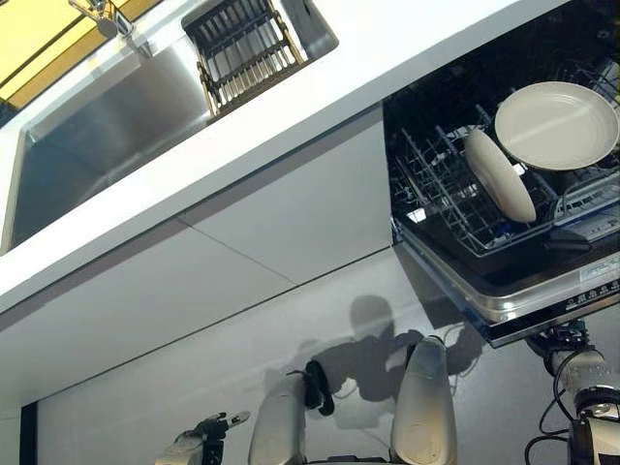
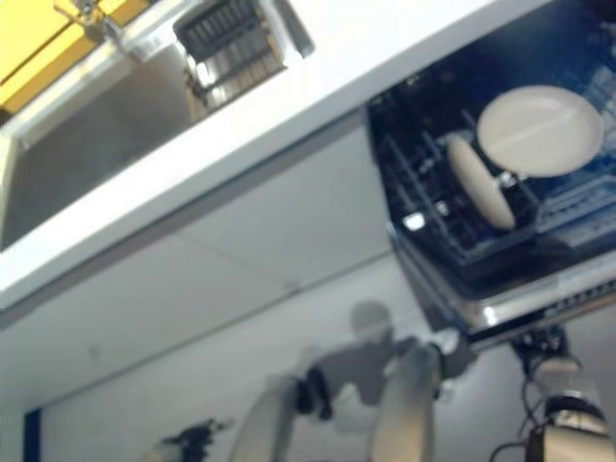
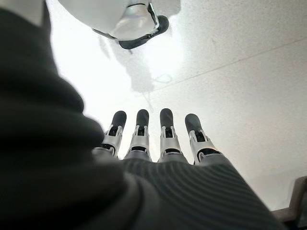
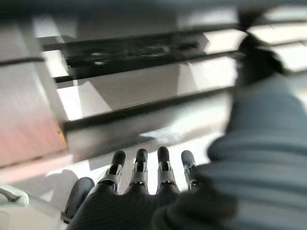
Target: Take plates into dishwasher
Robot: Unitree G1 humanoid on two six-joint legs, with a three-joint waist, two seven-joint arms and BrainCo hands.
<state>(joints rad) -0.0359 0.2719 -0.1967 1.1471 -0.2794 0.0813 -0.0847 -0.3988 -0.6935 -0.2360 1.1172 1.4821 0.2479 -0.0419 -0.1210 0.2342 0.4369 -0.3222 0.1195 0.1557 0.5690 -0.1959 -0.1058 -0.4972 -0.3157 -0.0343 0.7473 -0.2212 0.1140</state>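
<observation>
Left eye view: two plates [image 1: 555,124] [image 1: 500,174] are sitting in the dishwasher rack [image 1: 436,189] — both hands [image 3: 158,139] [image 4: 144,172] are hanging empty, fingers apparently straight, side by side.

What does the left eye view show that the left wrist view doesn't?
Only the left eye view: the sink with a dish rack in it, the white counter, and the open dishwasher with two white plates, a plate on edge and a tilted plate behind it. Only the left wrist view: the left hand's fingers close up, straight and holding nothing. Both share the left hand and the pale floor.
</observation>
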